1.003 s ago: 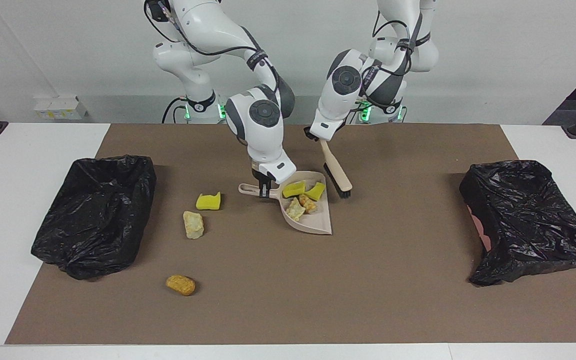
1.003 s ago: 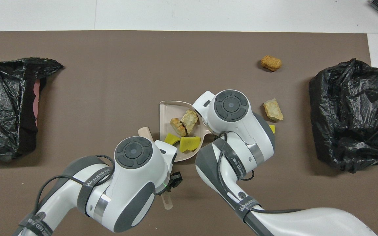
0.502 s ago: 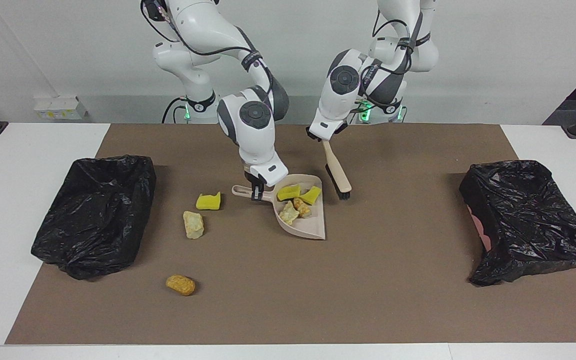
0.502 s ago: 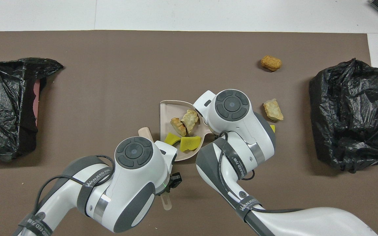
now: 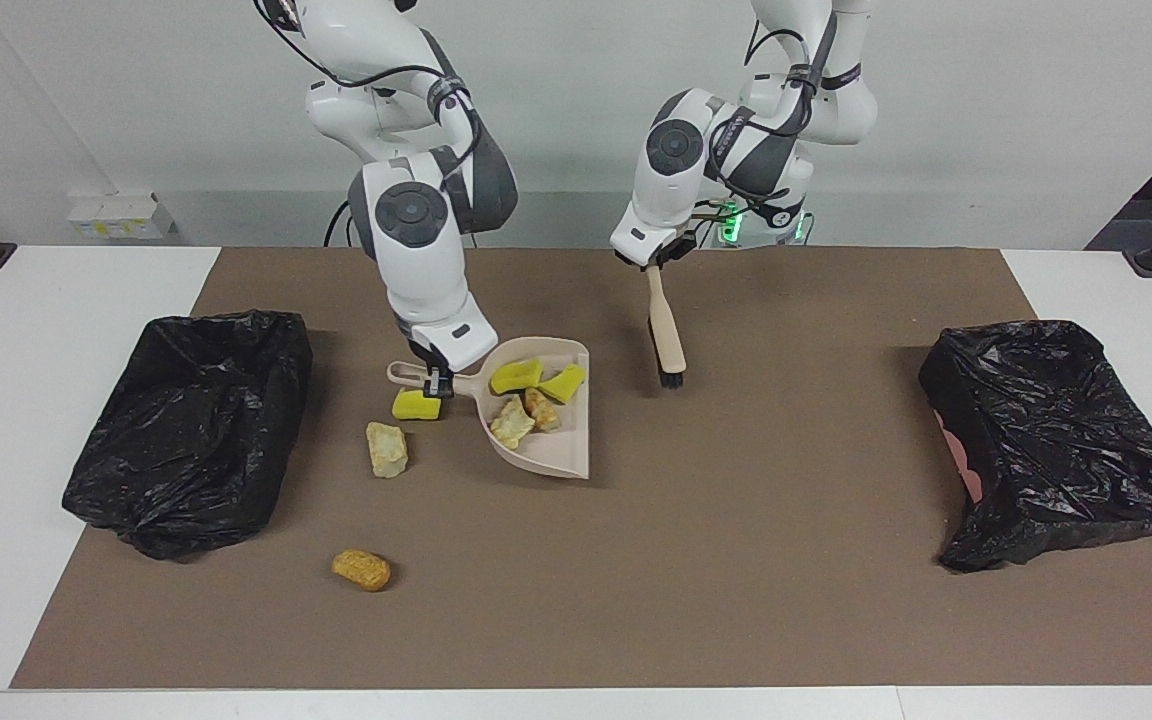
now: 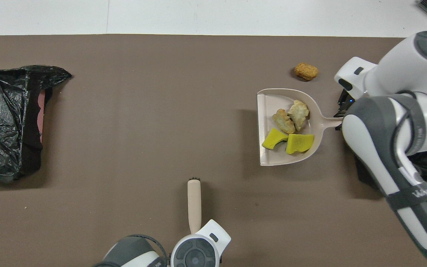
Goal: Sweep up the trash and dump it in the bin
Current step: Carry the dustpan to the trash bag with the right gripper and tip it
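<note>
Item: beige plastic dustpan (image 5: 546, 415), raised off the brown mat (image 5: 736, 560), its handle clamped in the right gripper (image 5: 433, 383). Contents: four pieces of trash, namely two bright yellow sponge chunks (image 5: 536, 378) along one side of the pan and two tan bread-like lumps (image 5: 524, 415) along the other.

Item: beige long-handled brush (image 5: 665, 325), clenched at the handle end by the left gripper (image 5: 650, 262), bristles hanging down clear of the mat. This arm is drawing back.

Item: loose trash on the mat. One yellow sponge chunk (image 5: 417, 404) directly under the right gripper, one cream lump (image 5: 386, 448) just beside that chunk, one orange-brown lump (image 5: 361, 569) well apart.

Item: two bins lined with black plastic bags. One (image 5: 191, 430) lies at the right arm's end of the table, the other (image 5: 1051, 440) at the left arm's end.

Handling note: the step appears to be carrying the load to the nearer bin. Judged best done with the pan's lip kept level or slightly raised, since a sponge chunk sits close to it; tip only once the lip is over the bag's opening.

View note: the facing view alone shows the sponge chunk and cream lump, which the dustpan covers from overhead. The overhead view shows the load's layout plainly: (image 6: 287, 129).
</note>
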`<state>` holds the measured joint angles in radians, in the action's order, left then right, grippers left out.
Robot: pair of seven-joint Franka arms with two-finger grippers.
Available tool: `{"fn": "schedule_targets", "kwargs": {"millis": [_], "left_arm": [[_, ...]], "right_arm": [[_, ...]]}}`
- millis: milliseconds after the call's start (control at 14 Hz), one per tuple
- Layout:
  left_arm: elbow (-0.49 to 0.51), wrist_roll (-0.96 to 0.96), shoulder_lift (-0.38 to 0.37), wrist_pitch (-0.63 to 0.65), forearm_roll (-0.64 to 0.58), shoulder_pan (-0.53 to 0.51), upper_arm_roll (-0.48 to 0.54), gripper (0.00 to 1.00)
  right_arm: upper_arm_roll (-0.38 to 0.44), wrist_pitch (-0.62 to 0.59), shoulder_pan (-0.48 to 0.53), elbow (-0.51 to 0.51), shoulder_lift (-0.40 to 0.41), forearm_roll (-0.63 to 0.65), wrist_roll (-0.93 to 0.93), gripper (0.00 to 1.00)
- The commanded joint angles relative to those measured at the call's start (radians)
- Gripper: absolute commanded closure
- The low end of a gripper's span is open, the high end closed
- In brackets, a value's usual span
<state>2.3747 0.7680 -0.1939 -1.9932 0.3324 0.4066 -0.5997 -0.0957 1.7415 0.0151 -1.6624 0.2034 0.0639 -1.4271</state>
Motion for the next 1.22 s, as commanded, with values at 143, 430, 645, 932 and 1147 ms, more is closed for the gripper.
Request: {"fn": "schedule_targets", "kwargs": {"millis": [143,430,645,932,1147], "left_arm": [[0.075,0.083,-0.021,-0.136,0.099,0.012,-0.092,1.00],[0.080,0.100,0.017,-0.164,0.105,0.035,-0.098,1.00],[0.078,0.103,0.037,-0.193,0.105,0.035,-0.098,0.95],[0.067,0.091,0.056,-0.185,0.105,0.025,-0.095,0.47],[0.063,0.057,0.053,-0.173,0.102,0.011,-0.089,0.00]], "right_arm": [[-0.007,-0.045,0.167,0.000,-0.067,-0.003,-0.142,1.00],[-0.006,-0.033,0.348,0.010,-0.073,0.056,-0.364,1.00],[-0.007,-0.007,0.439,0.013,-0.073,0.210,-0.437,1.00],[-0.006,0.097,0.467,0.021,-0.084,0.423,-0.400,1.00],[-0.009,0.159,0.448,0.006,-0.087,0.582,-0.247,1.00]]}}
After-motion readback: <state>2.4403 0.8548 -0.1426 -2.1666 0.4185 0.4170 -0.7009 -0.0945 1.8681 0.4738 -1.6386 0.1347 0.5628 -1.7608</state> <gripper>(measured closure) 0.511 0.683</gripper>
